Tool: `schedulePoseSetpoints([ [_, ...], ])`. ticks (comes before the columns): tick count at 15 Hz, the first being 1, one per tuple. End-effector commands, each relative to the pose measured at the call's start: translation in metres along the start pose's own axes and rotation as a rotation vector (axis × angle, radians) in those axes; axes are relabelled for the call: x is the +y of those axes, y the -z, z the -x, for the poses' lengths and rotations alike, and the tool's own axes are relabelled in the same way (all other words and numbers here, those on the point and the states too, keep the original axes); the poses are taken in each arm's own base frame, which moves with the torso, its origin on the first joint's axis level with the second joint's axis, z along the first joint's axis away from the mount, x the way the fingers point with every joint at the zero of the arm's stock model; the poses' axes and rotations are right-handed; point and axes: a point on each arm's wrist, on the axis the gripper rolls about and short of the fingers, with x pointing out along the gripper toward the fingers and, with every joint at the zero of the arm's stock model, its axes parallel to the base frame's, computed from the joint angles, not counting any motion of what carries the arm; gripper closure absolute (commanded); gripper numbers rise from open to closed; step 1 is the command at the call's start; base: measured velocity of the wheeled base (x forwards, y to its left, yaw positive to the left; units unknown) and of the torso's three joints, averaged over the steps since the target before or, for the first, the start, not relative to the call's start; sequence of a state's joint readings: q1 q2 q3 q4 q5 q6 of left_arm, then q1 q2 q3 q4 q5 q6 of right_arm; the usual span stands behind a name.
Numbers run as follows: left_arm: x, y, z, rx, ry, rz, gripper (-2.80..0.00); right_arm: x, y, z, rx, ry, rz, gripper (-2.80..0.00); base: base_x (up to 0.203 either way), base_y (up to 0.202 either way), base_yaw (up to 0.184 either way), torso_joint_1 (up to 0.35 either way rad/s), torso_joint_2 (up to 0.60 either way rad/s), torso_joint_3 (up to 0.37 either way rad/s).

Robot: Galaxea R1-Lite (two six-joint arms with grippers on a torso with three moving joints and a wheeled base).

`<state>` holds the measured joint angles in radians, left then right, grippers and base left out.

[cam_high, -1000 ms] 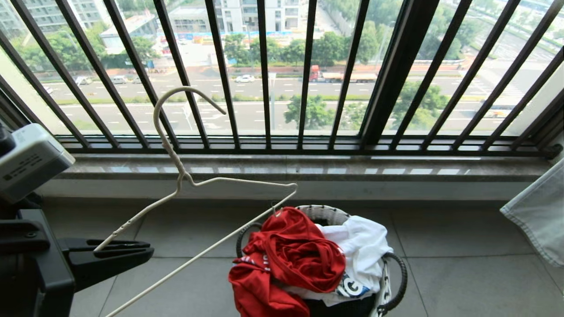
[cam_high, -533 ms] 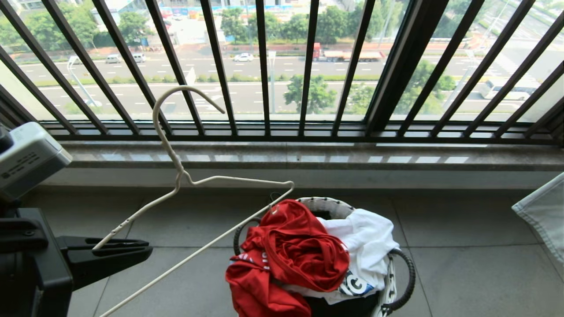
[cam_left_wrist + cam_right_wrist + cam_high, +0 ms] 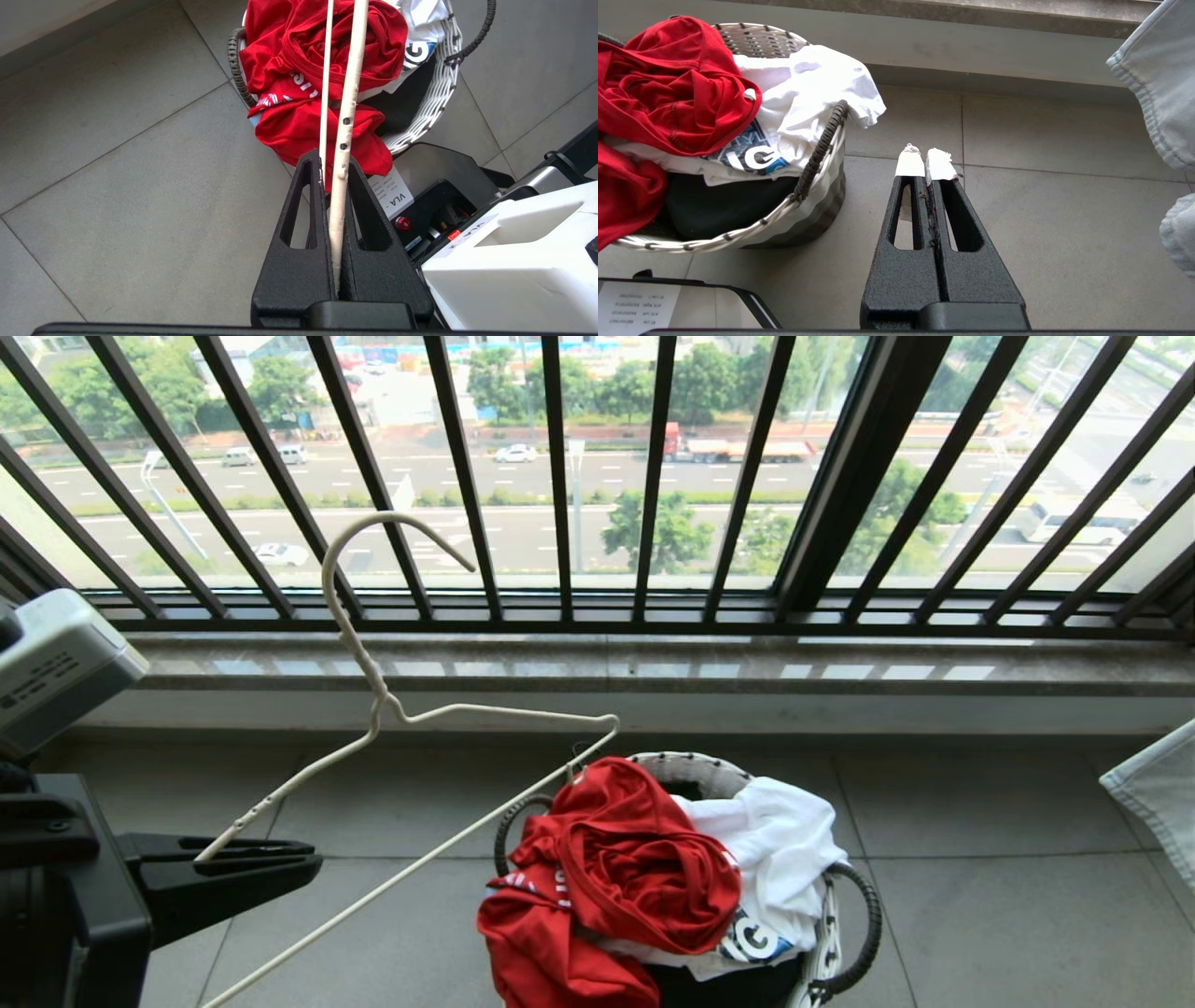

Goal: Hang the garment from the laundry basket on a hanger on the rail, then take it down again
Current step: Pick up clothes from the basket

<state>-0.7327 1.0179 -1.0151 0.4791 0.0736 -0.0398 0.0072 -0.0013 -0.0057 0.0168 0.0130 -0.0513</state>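
The red garment (image 3: 635,868) lies crumpled on top of the white laundry basket (image 3: 695,767) on the tiled floor, spilling over its near left rim. My left gripper (image 3: 313,859) at the lower left is shut on one arm of the cream wire hanger (image 3: 378,705). The hanger's hook points up and its far end hovers just above the garment. In the left wrist view the hanger (image 3: 348,107) runs out between the shut fingers of the left gripper (image 3: 335,161) over the garment (image 3: 289,60). My right gripper (image 3: 926,161) is shut and empty, right of the basket (image 3: 756,39). The rail is out of view.
A white printed shirt (image 3: 775,859) and a dark garment share the basket. A pale grey-green garment (image 3: 1153,793) hangs at the right edge. A stone sill (image 3: 653,663) and dark window bars (image 3: 560,476) close off the far side. My base (image 3: 467,196) sits just on the near side of the basket.
The head view has tilted down a little, so the window, sill and basket sit higher in the picture. The left gripper and hanger hold the same pose.
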Motion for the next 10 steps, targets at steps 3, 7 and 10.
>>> schedulePoseSetpoints([
  [3, 0.003, -0.003, 0.0, -0.005, -0.025, 0.014, 0.0, 0.0, 0.0, 0.0, 0.002, -0.005, 0.002, 0.0, 0.0, 0.0, 0.0, 0.0, 0.0, 0.0],
  [7, 0.004, -0.006, 0.011, -0.051, -0.026, 0.02, 0.0, 0.0, 0.0, 0.0, 0.006, -0.003, 0.001, 0.0, 0.0, 0.0, 0.0, 0.0, 0.0, 0.0],
  [10, 0.004, -0.01, 0.014, -0.07, -0.028, 0.024, 0.0, -0.001, -0.02, 0.002, -0.009, -0.002, 0.0, 0.0, 0.0, 0.0, 0.0, 0.0, 0.0, 0.0],
])
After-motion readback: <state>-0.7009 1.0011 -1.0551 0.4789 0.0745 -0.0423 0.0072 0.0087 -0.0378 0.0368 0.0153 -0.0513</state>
